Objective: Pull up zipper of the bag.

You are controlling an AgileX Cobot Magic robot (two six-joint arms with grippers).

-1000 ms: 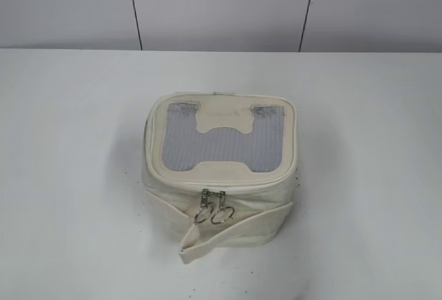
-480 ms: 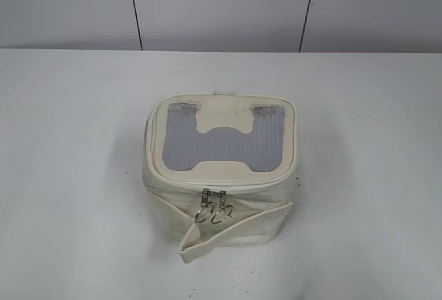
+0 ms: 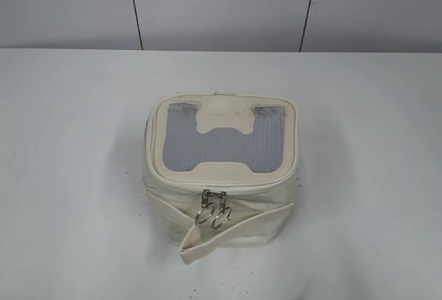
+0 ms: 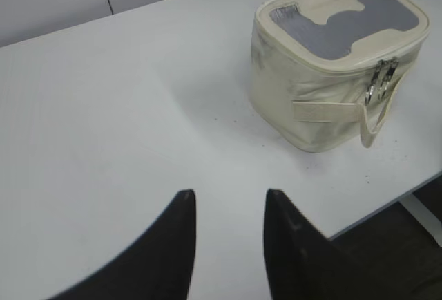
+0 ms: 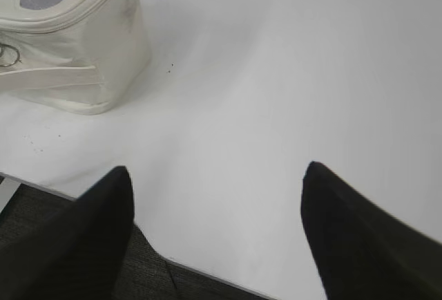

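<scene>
A: Starting at the left, where is the left pincer (image 4: pixel 226 207)?

B: In its wrist view it sits at the bottom centre over bare desk (image 4: pixel 103 106), fingers parted with a narrow gap and nothing between them. The bag (image 4: pixel 331 72) is in the upper right of that frame, well apart.

A: And in the exterior view?

B: The bag (image 3: pixel 221 175) stands at the centre of the frame, lid up, mesh window on top. The zipper (image 3: pixel 214 188) runs round the lid rim, its long axis left to right across the front. Both silver sliders (image 3: pixel 213 200) meet just left of centre, rings hanging down over the strap (image 3: pixel 235 227).

A: The right side?

B: The right pincer (image 5: pixel 217 196) is spread wide, empty, at the bottom of its frame. The bag (image 5: pixel 69 44) is in its upper left corner, with one ring barely visible at the left edge.

A: Which arm is nearer?

B: Hard to call; neither touches. I'd judge the left sees the sliders better.
</scene>
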